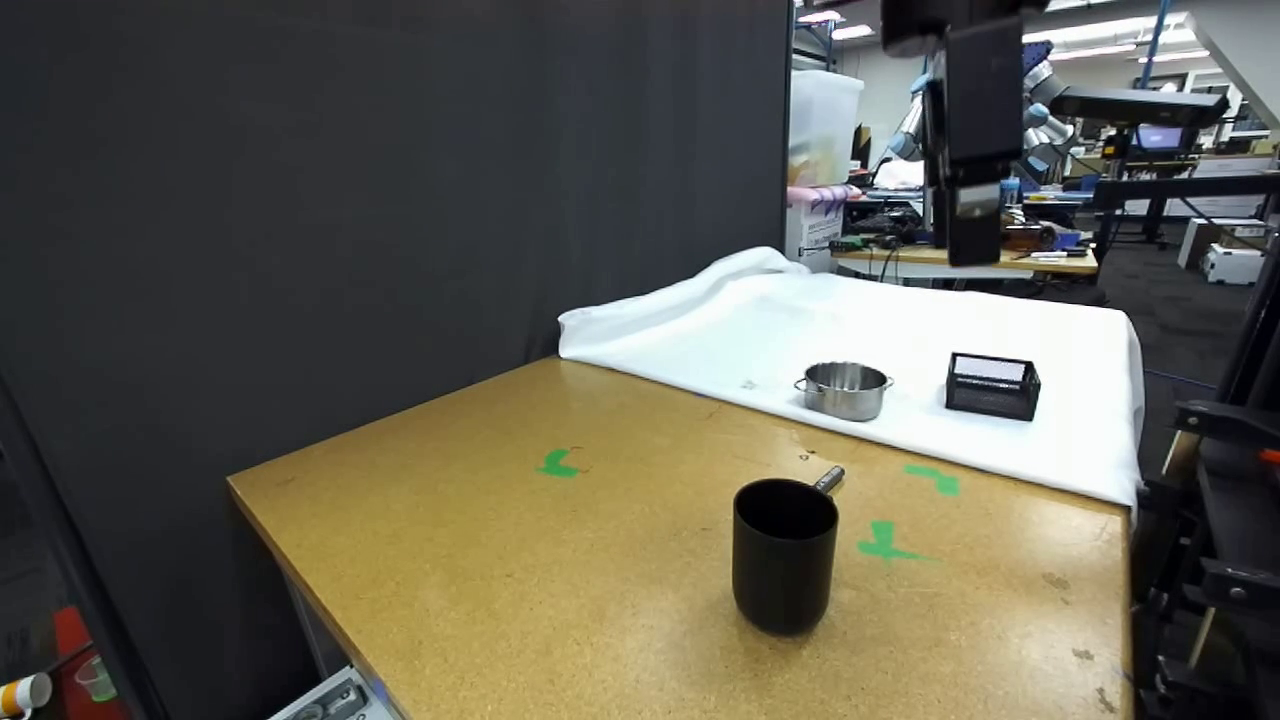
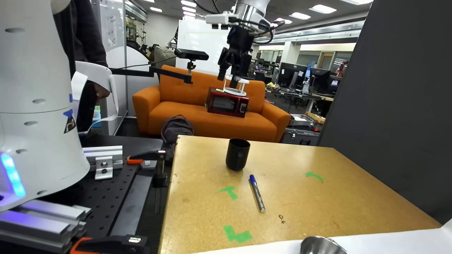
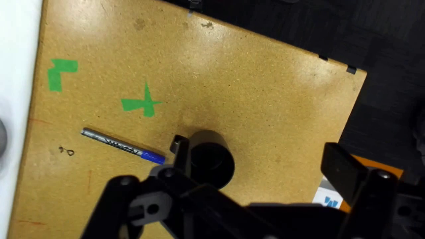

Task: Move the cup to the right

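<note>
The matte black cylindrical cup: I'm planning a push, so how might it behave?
The cup could tip if pushed high, being taller than wide with a rounded lower edge. Its evenly round rim suggests stiff walls.

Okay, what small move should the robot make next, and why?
I'd probably ease the open jaws slightly down, centring on the matte black cylindrical cup: they hang well above it, spread apart, and in the wrist view it appears nearer one jaw.

Both exterior views obliquely overlook the table (image 1: 600, 560) from opposing ends; the wrist view faces it downward.
</note>
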`<state>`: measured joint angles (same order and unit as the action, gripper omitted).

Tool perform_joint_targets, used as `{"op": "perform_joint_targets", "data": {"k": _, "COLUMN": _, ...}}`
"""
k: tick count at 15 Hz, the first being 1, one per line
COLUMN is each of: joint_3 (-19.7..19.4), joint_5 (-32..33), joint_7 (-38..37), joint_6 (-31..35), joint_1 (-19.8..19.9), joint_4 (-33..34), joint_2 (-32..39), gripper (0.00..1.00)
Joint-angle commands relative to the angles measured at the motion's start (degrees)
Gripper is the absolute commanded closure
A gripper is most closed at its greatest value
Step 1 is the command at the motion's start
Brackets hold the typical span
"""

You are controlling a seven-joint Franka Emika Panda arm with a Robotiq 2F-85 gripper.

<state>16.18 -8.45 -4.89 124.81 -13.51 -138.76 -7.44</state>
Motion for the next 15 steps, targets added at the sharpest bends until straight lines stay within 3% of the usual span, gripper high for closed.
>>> {"op": "perform_joint_targets", "data": {"k": 1, "joint_3": -0.22, "joint_5": 0.59, "joint_7": 9.8, "joint_6": 4.42, "joint_1": -1.68, "joint_4": 2.14, "joint_2": 7.94, "gripper": 0.0}}
{"op": "perform_joint_targets", "data": {"k": 5, "joint_3": 0.53, "joint_5": 3.32, "joint_7": 19.56, "joint_6": 5.84, "joint_1": -2.32, "joint_4": 4.79, "joint_2": 15.65, "gripper": 0.0}}
{"op": "perform_joint_targets", "data": {"k": 10, "joint_3": 1.87, "joint_5": 7.75, "joint_7": 31.09, "joint_6": 4.99, "joint_1": -2.21, "joint_4": 9.68, "joint_2": 20.25, "gripper": 0.0}}
{"op": "perform_joint_targets", "data": {"k": 11, "joint_3": 1.73, "joint_5": 6.25, "joint_7": 26.83, "joint_6": 6.11, "joint_1": -2.31, "joint_4": 7.69, "joint_2": 18.67, "gripper": 0.0}}
{"op": "perform_joint_targets", "data": {"k": 15, "joint_3": 1.8, "joint_5": 6.26, "joint_7": 27.19, "joint_6": 6.09, "joint_1": -2.27, "joint_4": 7.95, "joint_2": 19.02, "gripper": 0.0}}
